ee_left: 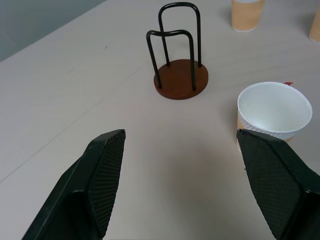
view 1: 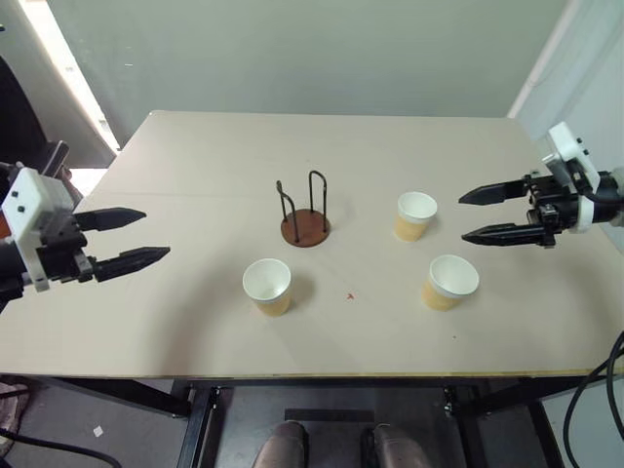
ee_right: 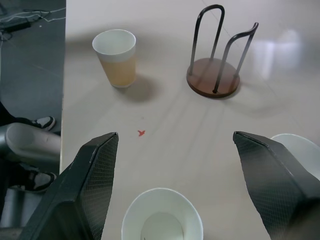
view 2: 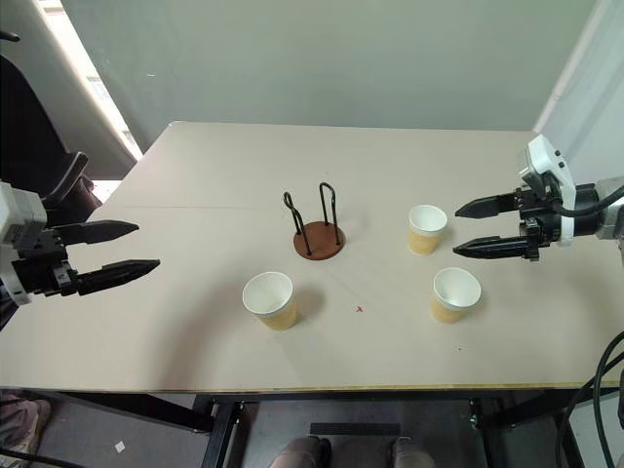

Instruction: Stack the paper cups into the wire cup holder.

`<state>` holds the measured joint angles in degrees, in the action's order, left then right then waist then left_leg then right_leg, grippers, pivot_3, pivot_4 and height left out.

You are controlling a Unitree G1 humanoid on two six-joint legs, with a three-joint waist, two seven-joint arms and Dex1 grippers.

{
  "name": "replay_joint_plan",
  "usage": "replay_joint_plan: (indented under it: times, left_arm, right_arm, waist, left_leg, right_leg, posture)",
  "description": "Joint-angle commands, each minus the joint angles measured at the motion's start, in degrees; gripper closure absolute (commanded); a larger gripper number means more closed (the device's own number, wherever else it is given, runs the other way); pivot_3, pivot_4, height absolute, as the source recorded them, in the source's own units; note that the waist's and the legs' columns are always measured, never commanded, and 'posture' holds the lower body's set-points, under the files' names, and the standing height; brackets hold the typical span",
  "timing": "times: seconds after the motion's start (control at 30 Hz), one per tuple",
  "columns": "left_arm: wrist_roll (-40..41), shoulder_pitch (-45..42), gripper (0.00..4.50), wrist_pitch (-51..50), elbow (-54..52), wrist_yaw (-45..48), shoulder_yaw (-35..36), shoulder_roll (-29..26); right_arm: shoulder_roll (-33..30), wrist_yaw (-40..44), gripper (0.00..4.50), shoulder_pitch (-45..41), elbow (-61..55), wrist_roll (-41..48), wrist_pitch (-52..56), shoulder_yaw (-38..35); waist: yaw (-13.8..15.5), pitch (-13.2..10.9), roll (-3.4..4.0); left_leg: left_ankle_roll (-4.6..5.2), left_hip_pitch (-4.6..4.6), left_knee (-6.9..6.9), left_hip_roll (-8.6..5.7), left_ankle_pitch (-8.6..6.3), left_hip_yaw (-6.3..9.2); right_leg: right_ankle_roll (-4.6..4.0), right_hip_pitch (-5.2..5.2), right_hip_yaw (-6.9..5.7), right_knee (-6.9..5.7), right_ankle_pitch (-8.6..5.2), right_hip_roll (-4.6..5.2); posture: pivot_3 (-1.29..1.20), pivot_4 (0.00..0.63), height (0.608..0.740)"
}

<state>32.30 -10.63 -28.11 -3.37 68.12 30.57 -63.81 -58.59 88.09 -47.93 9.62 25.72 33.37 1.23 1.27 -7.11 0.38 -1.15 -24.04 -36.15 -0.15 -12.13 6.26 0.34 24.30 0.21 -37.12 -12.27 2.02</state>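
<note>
The wire cup holder (view 1: 305,216) stands empty near the table's middle, black loops on a reddish-brown disc. Three paper cups stand upright around it: one (view 1: 268,286) in front and slightly left, one (view 1: 415,214) to its right, one (view 1: 449,281) at front right. My left gripper (view 1: 148,236) hovers open above the table's left side, pointing right, well left of the front-left cup. My right gripper (view 1: 460,216) hovers open at the right, pointing left, just right of the two right cups. Neither holds anything. The left wrist view shows the holder (ee_left: 181,80) and the nearest cup (ee_left: 273,110).
The beige table (view 1: 195,156) has open surface at the back and left. A small red mark (view 1: 350,295) lies between the front cups. The front edge runs near the bottom; a grey wall stands behind, dark floor below the front edge.
</note>
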Motion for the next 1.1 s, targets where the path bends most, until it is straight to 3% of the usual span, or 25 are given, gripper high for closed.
replay_joint_plan:
  times: [0.03,0.33,0.5,0.63,0.8,1.1]
  left_arm:
    - [0.1,-2.2,0.7,1.3,-0.3,-1.2,-1.3,0.8]
    - [-4.4,-11.1,0.7,4.7,5.3,-5.6,-9.9,4.0]
    - [-10.2,-22.5,0.7,9.1,16.3,-9.0,-19.9,13.9]
    - [-16.1,-31.9,0.7,14.7,28.4,-12.6,-24.7,20.1]
    - [-19.5,-42.4,0.7,19.5,44.3,-13.8,-27.3,26.9]
    - [-22.8,-50.0,0.7,22.0,54.1,-13.1,-29.5,33.2]
  right_arm:
    - [-1.0,-0.5,0.68,-0.3,-2.9,2.0,1.3,-2.9]
    - [-1.7,-3.1,0.68,4.1,-7.2,4.2,3.8,-6.3]
    - [-1.3,-5.3,0.68,5.2,-10.2,5.8,5.3,-7.4]
    - [-2.2,-6.9,0.68,6.8,-13.0,7.3,6.6,-9.2]
    - [-3.7,-9.1,0.68,10.0,-16.2,8.8,7.9,-12.0]
    - [-5.2,-12.3,0.68,14.5,-19.9,11.5,9.7,-15.6]
  waist:
    - [0.0,0.0,0.0]
    - [0.2,0.0,0.01]
    - [0.5,0.0,0.02]
    - [0.5,-0.1,-0.08]
    - [0.6,-0.1,-0.09]
    - [0.7,-0.1,-0.09]
  left_leg:
    - [0.0,0.0,0.0,0.0,0.0,0.0]
    - [-0.02,0.0,0.0,0.0,0.0,0.0]
    - [-0.04,0.02,-0.02,-0.03,0.19,-0.01]
    - [0.04,-0.07,-0.1,-0.03,0.29,-0.03]
    - [-0.04,-0.22,-0.28,-0.05,0.38,-0.09]
    - [-0.01,-0.54,-0.86,-0.1,0.37,-0.23]
  right_leg:
    - [0.0,0.0,0.0,0.0,0.0,0.0]
    - [0.1,-0.01,-0.01,0.03,0.06,0.0]
    - [0.1,-0.05,-0.01,-0.02,0.13,0.05]
    - [0.64,-0.06,-0.02,0.08,0.56,0.06]
    - [0.81,-0.05,-0.02,0.17,0.66,0.06]
    - [1.35,-0.05,0.03,0.26,0.62,0.07]
  posture:
    - [0.0,0.15,0.74]
    - [0.0,0.15,0.74]
    - [0.0,0.15,0.74]
    - [0.0,0.15,0.74]
    - [0.0,0.15,0.74]
    - [0.0,0.15,0.74]
